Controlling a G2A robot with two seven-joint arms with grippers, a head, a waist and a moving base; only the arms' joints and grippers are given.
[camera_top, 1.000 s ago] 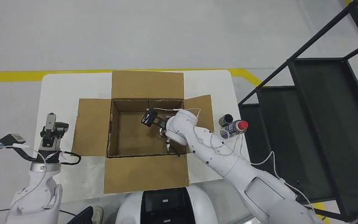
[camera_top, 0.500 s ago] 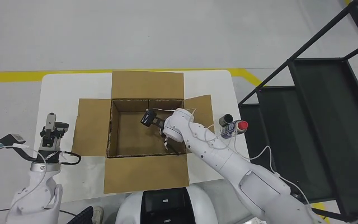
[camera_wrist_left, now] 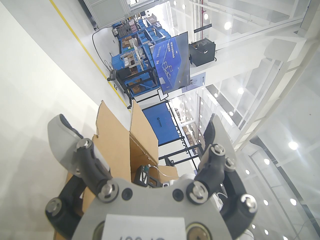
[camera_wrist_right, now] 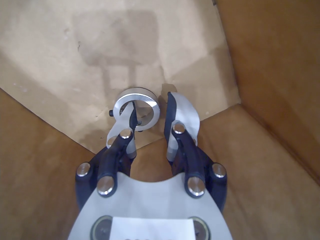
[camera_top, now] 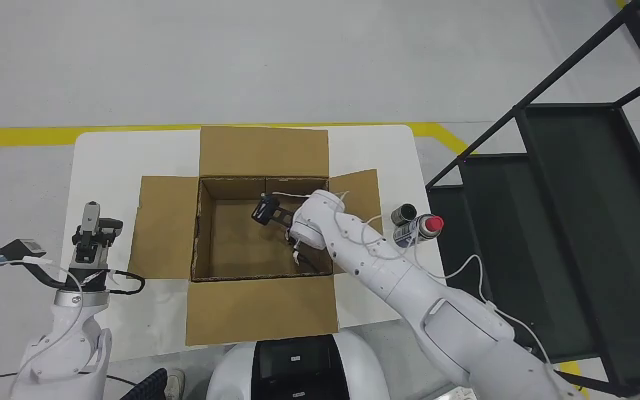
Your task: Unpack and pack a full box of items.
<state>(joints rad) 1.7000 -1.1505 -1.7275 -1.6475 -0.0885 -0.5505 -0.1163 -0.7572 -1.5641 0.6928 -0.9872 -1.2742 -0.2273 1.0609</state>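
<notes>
1. Right tool (camera_wrist_right: 151, 102): jaws part-spread, pinching nothing yet. One finger sits in the bore of the metal ring (camera_wrist_right: 137, 93), and the other is just outside its wall. If you close off-centre you'll catch only the rim edge, and the ring will likely squirt out or spin.
2. The ring lies flat on the floor of the box (camera_wrist_right: 262, 76), near a corner. Its wall is thin and the metal looks smooth, so I judge it slippery. A shallow pinch could let it swing and drop on the lift, so seat the fingers deep first.
3. A small dark stud (camera_wrist_right: 110, 112) sticks out of the ring's side. If a finger lands on it, the grip may go crooked.
4. The box walls are close around the tool. If you lift tilted, the wrist may scrape the cardboard and drag the box. Come straight up.
5. In the top view the right arm dips in over the 3 o'clock wall of the box. The side flap (camera_top: 356, 195) is at 3 o'clock, right beside the arm.
6. Two cans (camera_top: 405, 214) stand on the worktop (camera_top: 110, 160) at 3 o'clock of the box, just past that flap. A low swing out that way could topple them.
7. Left tool (camera_wrist_left: 136, 123): spread wide, empty and pointing up. It sits at 9 o'clock of the box near the worktop edge, well apart. Nothing steadies the box, so any snag will slide it.
</notes>
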